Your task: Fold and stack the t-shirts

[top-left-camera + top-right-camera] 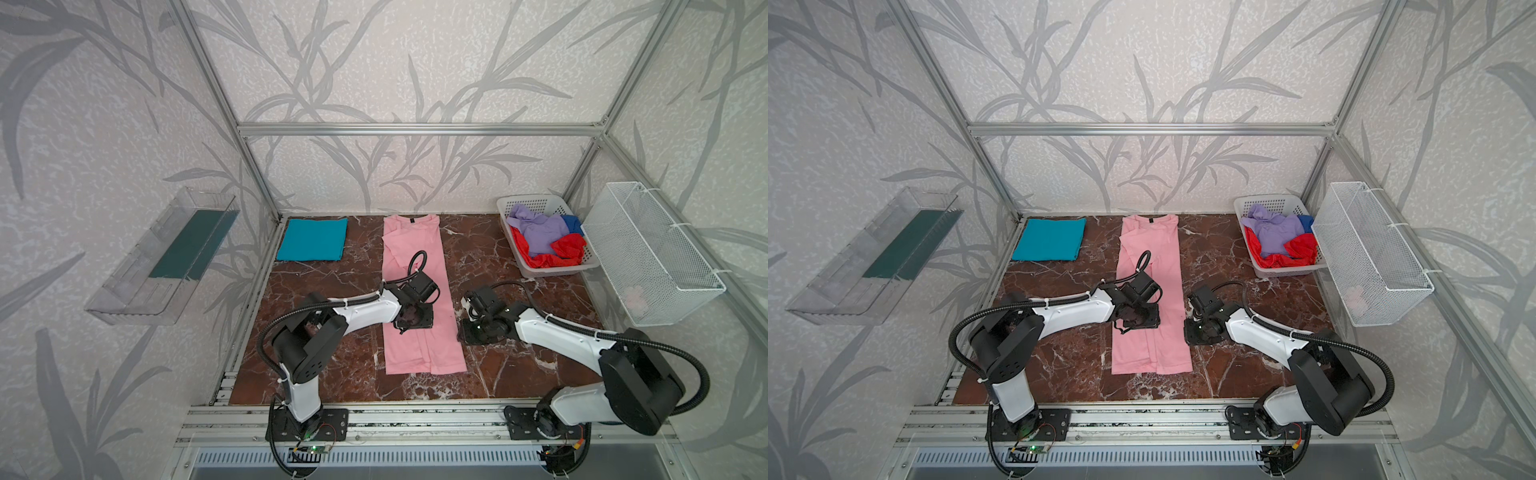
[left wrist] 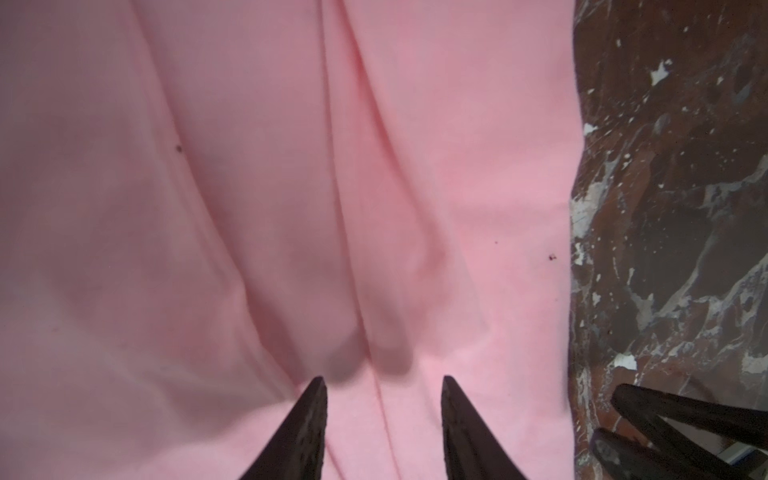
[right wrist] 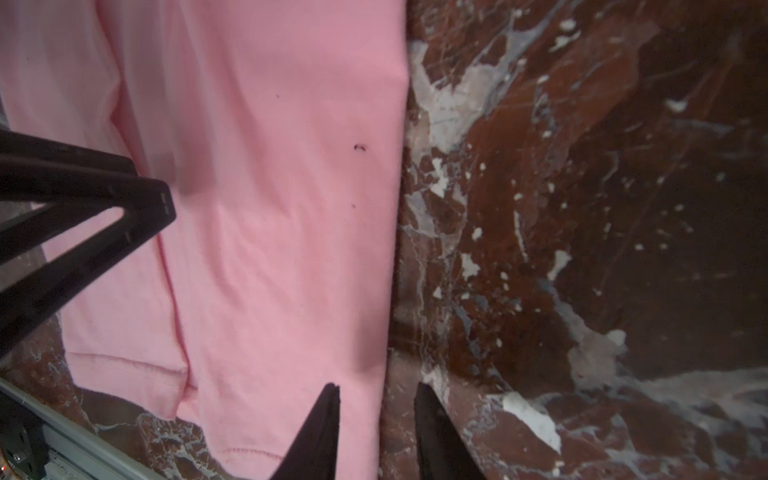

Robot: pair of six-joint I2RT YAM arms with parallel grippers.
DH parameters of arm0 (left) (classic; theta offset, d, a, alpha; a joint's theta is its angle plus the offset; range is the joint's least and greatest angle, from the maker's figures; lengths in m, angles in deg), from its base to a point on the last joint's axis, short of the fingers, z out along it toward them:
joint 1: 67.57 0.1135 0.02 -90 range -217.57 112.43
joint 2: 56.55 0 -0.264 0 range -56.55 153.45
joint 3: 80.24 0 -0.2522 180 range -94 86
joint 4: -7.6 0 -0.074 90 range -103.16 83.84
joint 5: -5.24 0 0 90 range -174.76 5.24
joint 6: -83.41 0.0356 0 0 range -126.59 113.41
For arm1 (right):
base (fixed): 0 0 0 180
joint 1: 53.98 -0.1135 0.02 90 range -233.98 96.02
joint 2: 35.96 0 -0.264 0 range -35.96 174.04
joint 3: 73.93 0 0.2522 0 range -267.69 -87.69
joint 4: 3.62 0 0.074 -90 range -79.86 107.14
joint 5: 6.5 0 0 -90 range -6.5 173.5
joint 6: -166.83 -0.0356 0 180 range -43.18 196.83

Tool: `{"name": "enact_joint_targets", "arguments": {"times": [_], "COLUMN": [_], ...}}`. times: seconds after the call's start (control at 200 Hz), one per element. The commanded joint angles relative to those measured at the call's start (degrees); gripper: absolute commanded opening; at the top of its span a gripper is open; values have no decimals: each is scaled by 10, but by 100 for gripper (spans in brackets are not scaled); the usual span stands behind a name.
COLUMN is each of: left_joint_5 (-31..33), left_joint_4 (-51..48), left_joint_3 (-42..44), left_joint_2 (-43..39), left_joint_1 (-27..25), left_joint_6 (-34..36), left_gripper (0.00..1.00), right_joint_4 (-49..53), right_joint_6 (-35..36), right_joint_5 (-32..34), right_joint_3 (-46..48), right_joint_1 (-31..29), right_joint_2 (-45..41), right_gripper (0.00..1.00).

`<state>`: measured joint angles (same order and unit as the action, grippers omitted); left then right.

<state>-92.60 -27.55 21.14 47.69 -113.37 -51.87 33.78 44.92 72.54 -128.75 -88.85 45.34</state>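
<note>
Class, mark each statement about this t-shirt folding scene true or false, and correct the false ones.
1. The pink t-shirt lies as a long strip in the middle of the table. True.
2. The teal t-shirt sits in the white basket. False: it lies folded at the table's far left corner.
3. The left hand hangs over the pink t-shirt, fingers apart. True.
4. The right hand is shut on the red t-shirt. False: it is open at the pink t-shirt's edge, and the red t-shirt lies in the basket.
5. The lavender t-shirt lies in the basket. True.
</note>
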Motion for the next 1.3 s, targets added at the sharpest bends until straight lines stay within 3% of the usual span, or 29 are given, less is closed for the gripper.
{"name": "enact_joint_targets", "arguments": {"times": [0.0,0.39,0.665,0.775,1.05,1.25,1.295], "left_joint_5": [18,23,26,30,45,36,30], "left_joint_4": [18,-16,-34,-43,-58,-43,-42], "left_joint_3": [-13,-57,-64,-60,-30,-11,-12], "left_joint_2": [12,56,50,33,-11,3,8], "left_joint_1": [-1,-5,-8,-8,-8,-8,-8], "left_joint_6": [-13,-4,-9,-10,-14,-23,-24], "left_gripper": [44,40,9,1,0,0,6], "right_joint_4": [-31,-54,-56,-61,-66,-53,-49], "right_joint_6": [-10,-23,-33,-36,-43,-62,-63], "right_joint_5": [-1,14,24,29,50,60,56], "right_joint_3": [-2,3,13,21,42,49,48], "right_joint_1": [2,2,2,2,1,2,2], "right_joint_2": [13,32,42,49,65,53,50], "right_gripper": [33,33,33,33,24,22,23]}}
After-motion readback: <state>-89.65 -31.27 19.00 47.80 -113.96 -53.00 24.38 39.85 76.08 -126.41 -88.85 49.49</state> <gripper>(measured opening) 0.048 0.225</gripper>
